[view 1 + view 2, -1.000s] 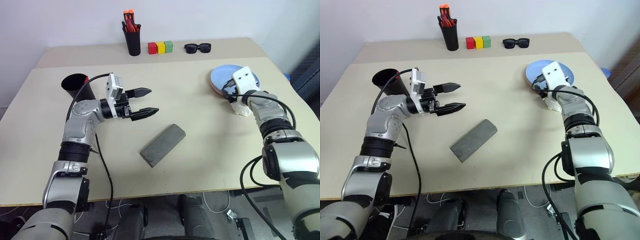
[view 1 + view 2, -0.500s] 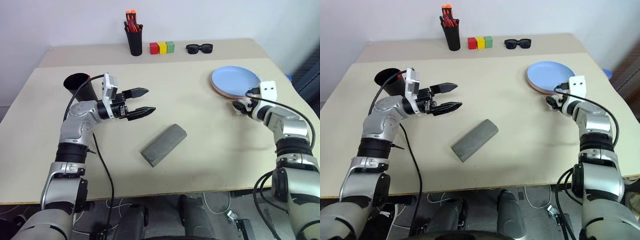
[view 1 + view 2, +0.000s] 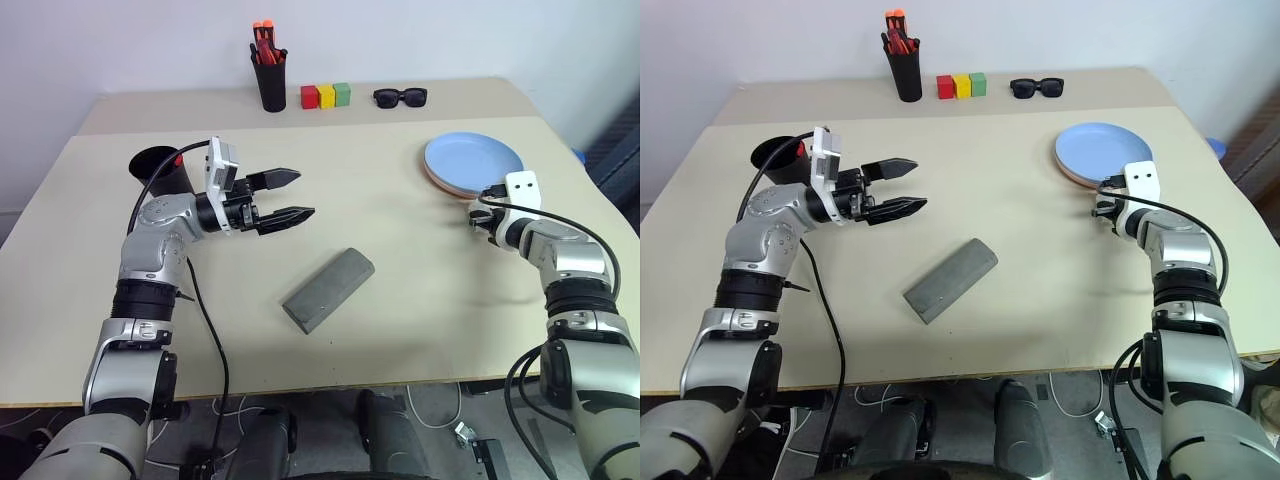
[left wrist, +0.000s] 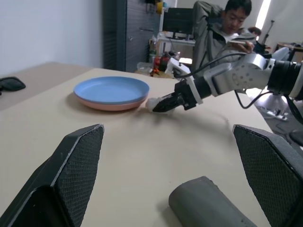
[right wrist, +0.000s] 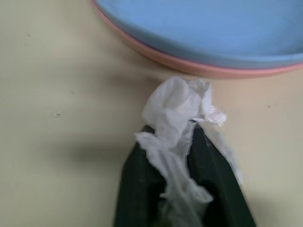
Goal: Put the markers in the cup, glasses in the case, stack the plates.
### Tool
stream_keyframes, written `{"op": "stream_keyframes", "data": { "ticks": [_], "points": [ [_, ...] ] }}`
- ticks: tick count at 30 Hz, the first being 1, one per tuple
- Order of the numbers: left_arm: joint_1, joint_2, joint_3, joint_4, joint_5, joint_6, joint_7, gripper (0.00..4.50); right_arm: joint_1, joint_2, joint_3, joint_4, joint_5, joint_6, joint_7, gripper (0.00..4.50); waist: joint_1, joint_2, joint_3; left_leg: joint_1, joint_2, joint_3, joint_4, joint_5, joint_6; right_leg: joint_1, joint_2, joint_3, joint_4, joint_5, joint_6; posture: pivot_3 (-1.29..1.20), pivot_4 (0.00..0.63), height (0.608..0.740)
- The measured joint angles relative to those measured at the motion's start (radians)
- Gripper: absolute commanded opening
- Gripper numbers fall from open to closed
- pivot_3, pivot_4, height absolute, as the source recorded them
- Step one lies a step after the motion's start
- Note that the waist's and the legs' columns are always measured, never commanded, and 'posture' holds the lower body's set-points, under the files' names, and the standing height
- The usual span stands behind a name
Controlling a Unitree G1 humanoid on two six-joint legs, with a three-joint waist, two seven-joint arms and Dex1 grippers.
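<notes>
Two plates (image 3: pixel 472 165) already sit stacked at upper right; your right gripper (image 5: pixel 176 142) pinches a tissue (image 5: pixel 177 109) beside them, while your left gripper (image 3: pixel 290 197) hovers spread and empty.

Table (image 3: pixel 420 330) layout: case (image 3: pixel 328 290) lies closed near the middle, toward the front edge, set at a slant; cup (image 3: pixel 157 168) stands at the left, with the marker (image 3: pixel 176 158) in it, tip at the rim; left gripper (image 3: pixel 291 195) hangs above the table between cup and case, just right of the cup; two plates (image 3: pixel 472 165) sit stacked at the right, one on the other; crumpled tissue (image 5: pixel 177 106) lies just in front of the stack, between the right gripper's (image 3: pixel 481 218) fingers; along the back edge, left to right: pen holder (image 3: pixel 268 84) with pens, three blocks (image 3: pixel 324 96) in a row touching, sunglasses (image 3: pixel 400 97); a person (image 4: pixel 222 30) sits beyond the table's right side.
</notes>
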Motion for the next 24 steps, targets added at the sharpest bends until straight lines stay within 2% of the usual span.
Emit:
{"op": "stream_keyframes", "data": {
  "ticks": [4,6,11,12,14,19,24],
  "points": [
    [0.001,0.000,0.003,-0.002,-0.001,0.004,0.018,4.50,-0.084,-0.007,-0.001,-0.074,0.043,0.007,0.074,0.04,-0.005,0.000,0.000,0.001,0.000,0.000,0.000,0.000,0.000,0.000,0.000,0.000,0.000,0.000,0.000,0.00,0.150,0.740],
    [0.001,-0.006,0.003,-0.003,-0.002,0.004,0.024,4.50,-0.162,-0.008,0.020,-0.005,-0.003,-0.096,0.034,0.04,-0.002,0.000,0.000,0.001,0.000,0.000,0.000,0.000,0.000,0.000,0.000,0.000,0.000,0.000,0.000,0.00,0.150,0.740],
    [0.001,-0.009,0.007,-0.009,-0.009,0.021,0.041,4.50,-0.287,0.013,0.087,0.323,-0.139,-0.383,-0.106,0.04,0.002,0.000,0.000,-0.001,0.000,0.000,0.000,0.000,0.000,0.000,0.000,0.000,-0.001,0.000,0.000,0.00,0.150,0.740],
    [0.001,-0.009,0.007,-0.013,-0.011,0.023,0.043,4.50,-0.305,0.027,0.089,0.394,-0.154,-0.425,-0.130,0.89,-0.001,0.000,0.000,-0.001,0.000,0.000,-0.001,0.000,0.000,0.000,0.000,0.000,-0.001,0.000,0.000,0.00,0.150,0.740],
    [0.004,-0.008,0.008,-0.031,-0.014,0.029,0.047,4.50,-0.326,0.045,0.092,0.479,-0.169,-0.479,-0.160,1.68,-0.002,0.000,0.000,-0.001,0.000,0.000,-0.001,0.000,0.000,-0.001,0.000,0.000,0.000,0.000,0.000,0.00,0.150,0.740],
    [0.040,0.014,0.013,-0.084,-0.024,0.067,0.071,4.50,-0.364,0.050,0.090,0.563,-0.198,-0.560,-0.214,4.14,-0.009,0.000,0.000,-0.001,0.000,0.000,-0.002,0.000,0.000,-0.002,0.000,0.000,0.000,0.000,0.000,0.00,0.150,0.740],
    [0.072,0.022,0.026,-0.119,-0.037,0.082,0.094,4.50,-0.370,0.041,0.029,0.556,-0.150,-0.588,-0.157,4.14,-0.012,0.000,0.000,-0.001,0.000,0.000,-0.002,0.000,0.000,-0.002,0.000,0.000,0.000,0.000,0.000,0.00,0.150,0.740]
  ]
}}
